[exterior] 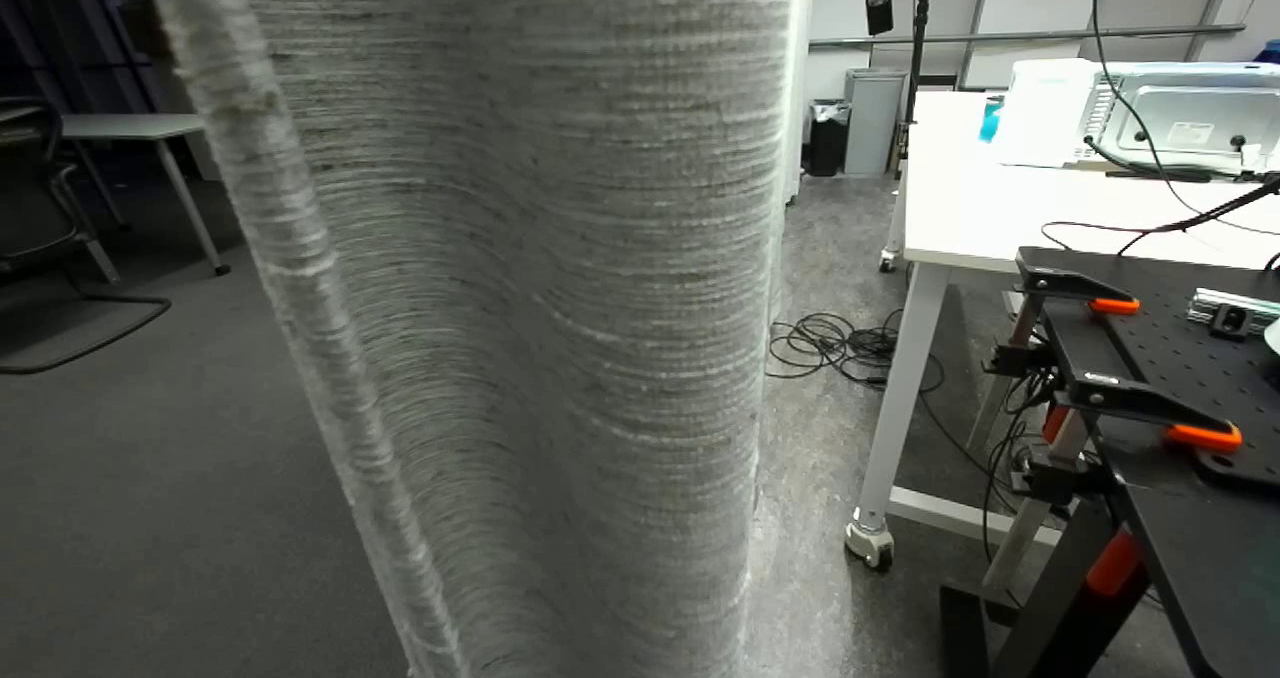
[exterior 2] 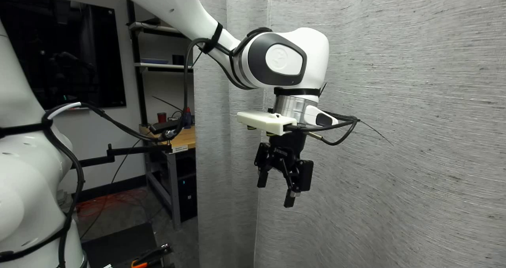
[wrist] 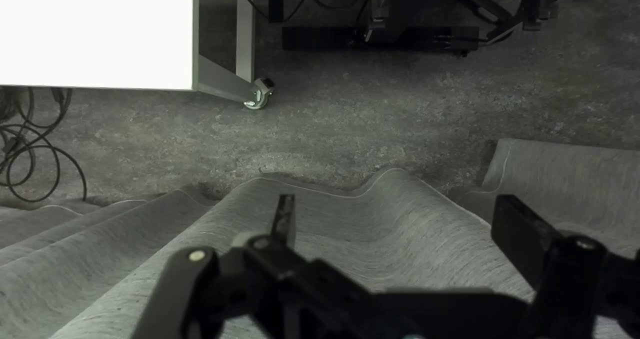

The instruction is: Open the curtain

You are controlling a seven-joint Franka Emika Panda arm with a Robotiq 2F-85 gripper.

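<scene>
In an exterior view, the black two-fingered claw (exterior 2: 276, 190) points to six o'clock, its fingers (exterior 2: 289, 200) apart. Behind it, the light-grey woven fabric curtain (exterior 2: 403, 161) spans twelve to six o'clock, its top cut off; any contact is unclear.

One curtain (exterior: 560, 308), one arm (exterior 2: 312, 54), one pincer (exterior 2: 276, 189), two fingers (wrist: 520, 236)
In an exterior view, two bins (exterior: 875, 123), two orange-tipped clamps (exterior: 1150, 400), one chair (exterior: 35, 203) and three surfaces (exterior: 990, 213); in an exterior view, one red cup (exterior 2: 161, 117), two shelves (exterior 2: 166, 66), one wooden surface (exterior 2: 185, 136)
</scene>
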